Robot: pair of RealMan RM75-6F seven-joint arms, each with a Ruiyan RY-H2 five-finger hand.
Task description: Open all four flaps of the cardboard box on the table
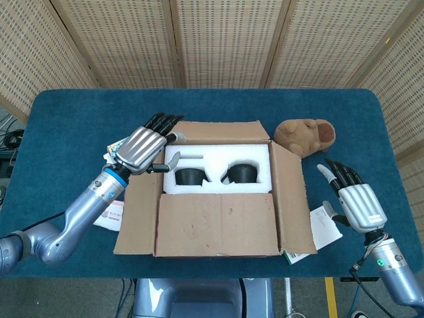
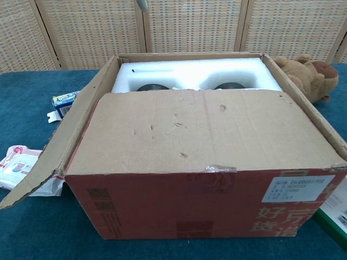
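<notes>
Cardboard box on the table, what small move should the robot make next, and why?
Probably bring the left hand toward the near flap and lift its free edge. That flap lies flat over the front of the cardboard box, covering part of the white foam, while the far and side flaps are folded out.

This looks like a robot test space in a lab or studio rather than a home: a table covered in blue felt-like cloth (image 1: 59, 126) fills the middle of the frame, and folding woven-cane screens (image 1: 218, 40) close off the whole top edge as a plain backdrop.
</notes>
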